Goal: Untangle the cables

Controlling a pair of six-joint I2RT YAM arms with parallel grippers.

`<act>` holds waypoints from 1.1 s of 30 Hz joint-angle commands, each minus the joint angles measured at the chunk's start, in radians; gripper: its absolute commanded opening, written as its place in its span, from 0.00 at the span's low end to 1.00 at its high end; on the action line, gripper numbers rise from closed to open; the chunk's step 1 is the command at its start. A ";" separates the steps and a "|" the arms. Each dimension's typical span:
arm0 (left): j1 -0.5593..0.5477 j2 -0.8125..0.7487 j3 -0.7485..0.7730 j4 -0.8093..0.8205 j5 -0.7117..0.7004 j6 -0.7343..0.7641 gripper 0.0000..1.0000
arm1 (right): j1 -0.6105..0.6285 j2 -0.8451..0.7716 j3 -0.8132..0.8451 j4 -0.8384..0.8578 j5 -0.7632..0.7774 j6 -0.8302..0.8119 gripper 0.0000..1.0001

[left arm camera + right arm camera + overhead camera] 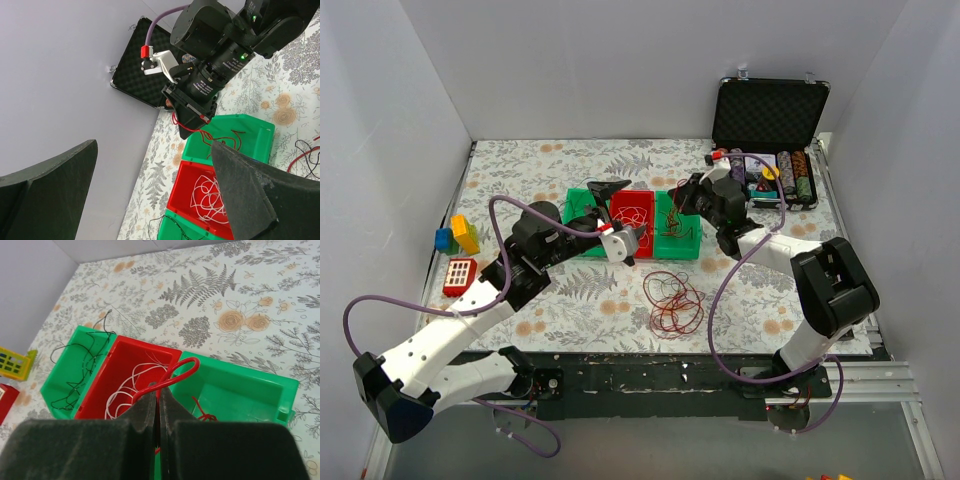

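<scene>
— Over the far-right green plastic bin (250, 371), the right gripper (158, 395) is pinched tight on a thin red wire cable (176, 374). One loop stands up past the fingertips, and more red strand lies down in the bin.

— And the left gripper (154, 145)?

— Spread as wide as it goes and holding nothing. It hovers above the row of bins.

— Where are the other cables?

— A whitish strand (125, 390) is coiled in the red plastic bin (150, 346) in the middle. A dark wiry strand (85, 360) sprawls in and over the left-hand green bin (85, 331). Then a loose tangle of red and dark brown loops (673, 302) sits on the flowered tablecloth (570, 300) nearer the arms' bases, well apart from both grippers.

— How will that heap handle, do you reckon?

— Feather-light and springy, I'd say, since the wire keeps its curl. The loops look hooked through each other, so tugging one would likely drag its neighbours along. I'd take a free end or an outer loop of a single colour. I'd pinch it squarely, because a strand that thin could slip between the pads. Then lift slowly while the other hand pins the rest down.
</scene>
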 commanded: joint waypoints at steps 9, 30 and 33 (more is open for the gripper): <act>-0.005 0.002 0.012 0.002 0.002 0.000 0.98 | -0.003 0.049 0.160 -0.308 0.081 -0.072 0.12; -0.005 0.001 0.009 0.000 0.002 0.023 0.98 | 0.023 -0.019 0.396 -0.974 0.228 -0.029 0.60; -0.005 0.008 0.015 0.000 0.010 0.022 0.98 | 0.022 0.032 0.480 -1.108 0.239 -0.063 0.59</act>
